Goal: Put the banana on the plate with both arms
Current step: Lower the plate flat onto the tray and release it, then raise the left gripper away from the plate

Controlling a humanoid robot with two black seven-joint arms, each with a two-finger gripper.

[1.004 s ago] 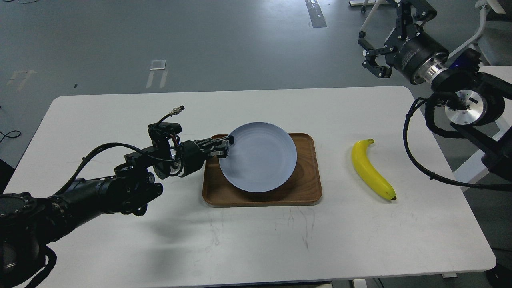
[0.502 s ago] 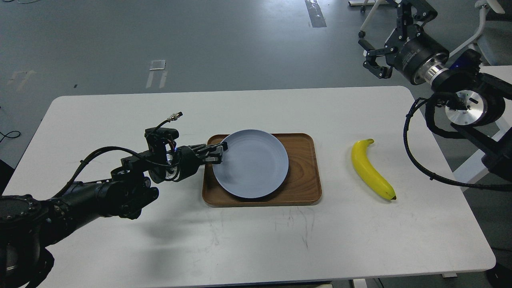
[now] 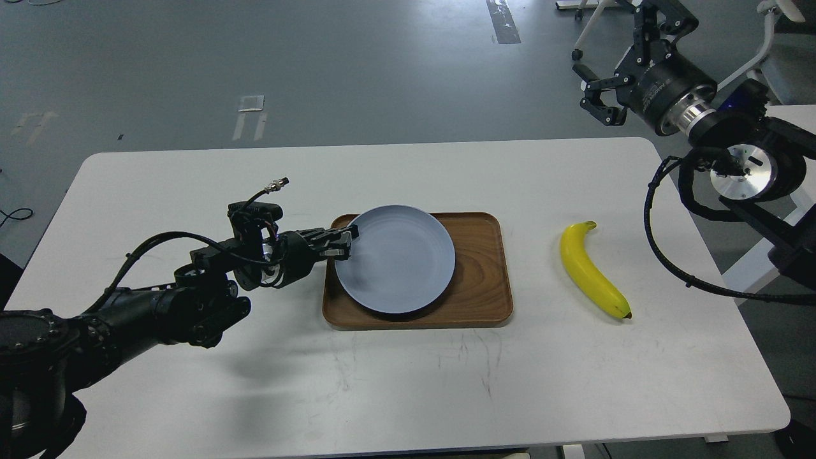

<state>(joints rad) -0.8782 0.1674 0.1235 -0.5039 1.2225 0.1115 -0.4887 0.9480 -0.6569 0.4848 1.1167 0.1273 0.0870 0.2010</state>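
The pale blue-grey plate (image 3: 398,261) is held above the left part of the brown wooden tray (image 3: 481,299). My left gripper (image 3: 344,242) is shut on the plate's left rim. The yellow banana (image 3: 590,271) lies on the white table to the right of the tray, its dark tip toward the front. My right gripper (image 3: 605,95) is open and empty, held high beyond the table's far right corner, well away from the banana.
The white table (image 3: 408,382) carries only the tray and banana. My right arm's wrist and cables (image 3: 733,172) hang over the table's right edge. White chair legs (image 3: 590,38) stand on the grey floor at the far right.
My left gripper has pulled the plate left and lowered it slightly over the tray's left part. The right gripper has stayed where it was. The banana has not moved.
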